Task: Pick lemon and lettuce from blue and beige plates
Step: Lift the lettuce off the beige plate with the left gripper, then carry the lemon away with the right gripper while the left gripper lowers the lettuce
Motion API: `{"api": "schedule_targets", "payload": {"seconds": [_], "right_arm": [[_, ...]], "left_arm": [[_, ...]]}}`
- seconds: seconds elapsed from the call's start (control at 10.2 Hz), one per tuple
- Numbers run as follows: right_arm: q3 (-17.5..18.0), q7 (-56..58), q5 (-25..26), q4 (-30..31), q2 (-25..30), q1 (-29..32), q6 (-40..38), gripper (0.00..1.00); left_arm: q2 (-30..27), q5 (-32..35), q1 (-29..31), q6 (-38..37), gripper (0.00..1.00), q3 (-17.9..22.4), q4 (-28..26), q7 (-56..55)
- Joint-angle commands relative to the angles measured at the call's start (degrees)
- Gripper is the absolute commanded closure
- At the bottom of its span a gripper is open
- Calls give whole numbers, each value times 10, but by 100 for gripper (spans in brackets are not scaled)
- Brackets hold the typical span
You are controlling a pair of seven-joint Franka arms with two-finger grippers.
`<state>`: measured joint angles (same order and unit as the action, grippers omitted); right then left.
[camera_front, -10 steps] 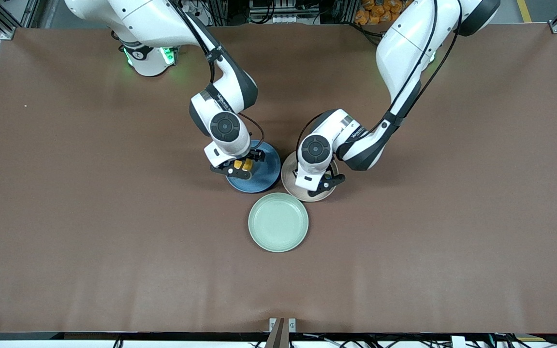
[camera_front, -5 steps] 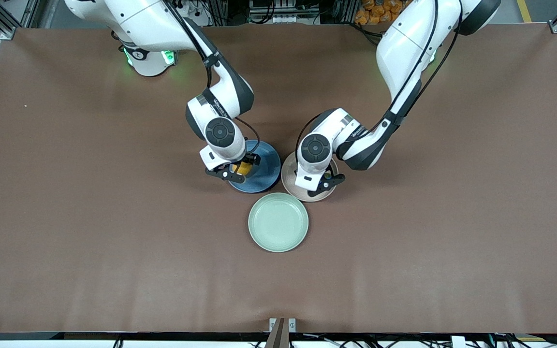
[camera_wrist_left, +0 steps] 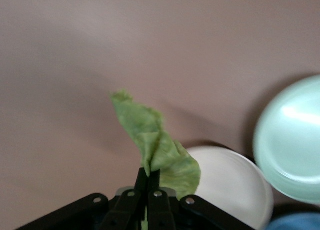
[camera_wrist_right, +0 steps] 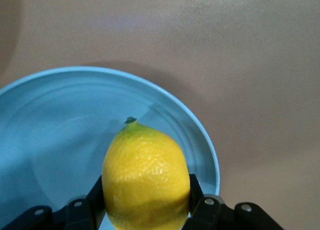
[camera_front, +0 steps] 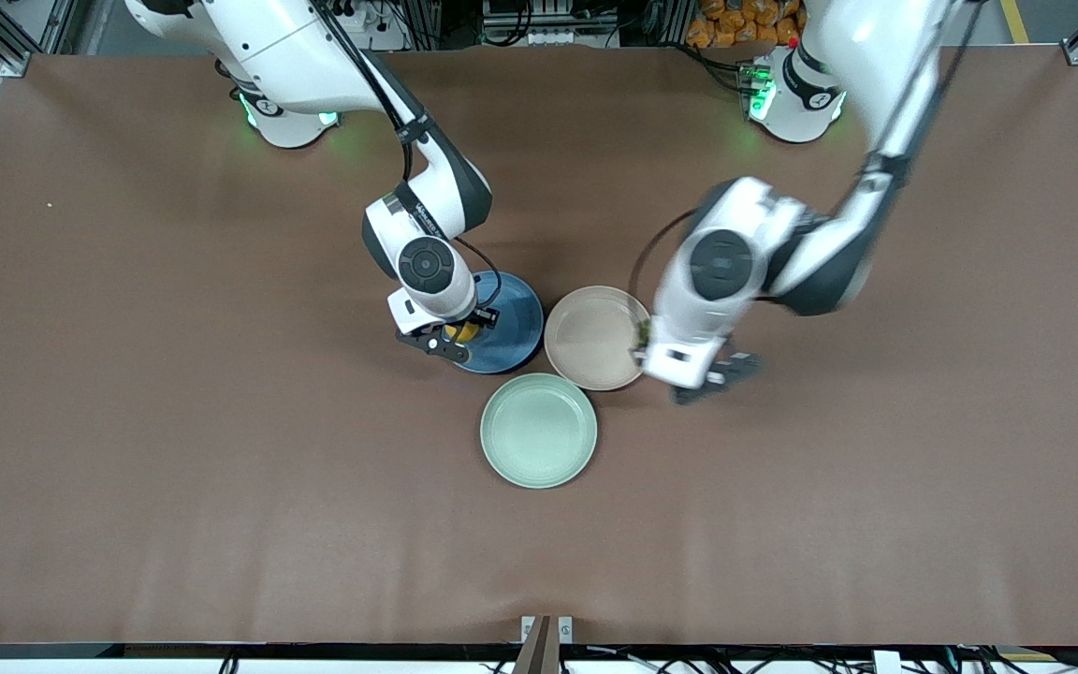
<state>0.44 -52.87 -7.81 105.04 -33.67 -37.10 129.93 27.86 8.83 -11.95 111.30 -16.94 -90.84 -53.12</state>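
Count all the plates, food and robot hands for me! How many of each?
Plates: 3, blue plate, beige plate, mint-green plate
Food: 2, lemon, lettuce
Grippers: 2, right gripper, left gripper
Total: 7

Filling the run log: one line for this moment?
left gripper: shut on lettuce, off beige plate | right gripper: closing on lemon, over blue plate
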Motion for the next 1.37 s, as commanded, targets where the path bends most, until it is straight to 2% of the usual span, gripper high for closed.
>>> {"api": "schedule_targets", "payload": {"seconds": [0.0, 0.29, 0.49, 0.59, 0.68, 0.78, 0.88, 1.08, 1.27], "right_arm": [[3, -32, -6, -21, -3, 3, -7, 100], [1, -86, 1, -64, 1, 4, -35, 100], [-12, -73, 7, -121, 2, 26, -107, 100], [-13, -41, 26, -146, 2, 48, -143, 100], [-12, 1, 38, -156, 1, 75, -160, 100], [-13, 48, 41, -157, 1, 95, -160, 100], [-13, 96, 54, -157, -3, 121, -160, 100], [-13, 203, 87, -157, -8, 182, -152, 100], [-13, 280, 99, -157, -18, 219, -126, 100]], "left_arm": [[14, 6, 91, -17, 100, -5, -21, 108], [60, 13, 162, -10, 100, -5, -18, 178], [80, 13, 175, 1, 100, -4, -17, 192], [95, 34, 186, 11, 100, -3, -17, 192], [97, 62, 191, 13, 73, -5, -17, 193], [90, 61, 189, 10, 10, -5, -17, 193], [79, 60, 192, 9, 0, -9, -17, 192], [39, 59, 188, -2, 0, -16, -16, 191], [-25, 59, 191, -40, 0, -41, -15, 219]]}}
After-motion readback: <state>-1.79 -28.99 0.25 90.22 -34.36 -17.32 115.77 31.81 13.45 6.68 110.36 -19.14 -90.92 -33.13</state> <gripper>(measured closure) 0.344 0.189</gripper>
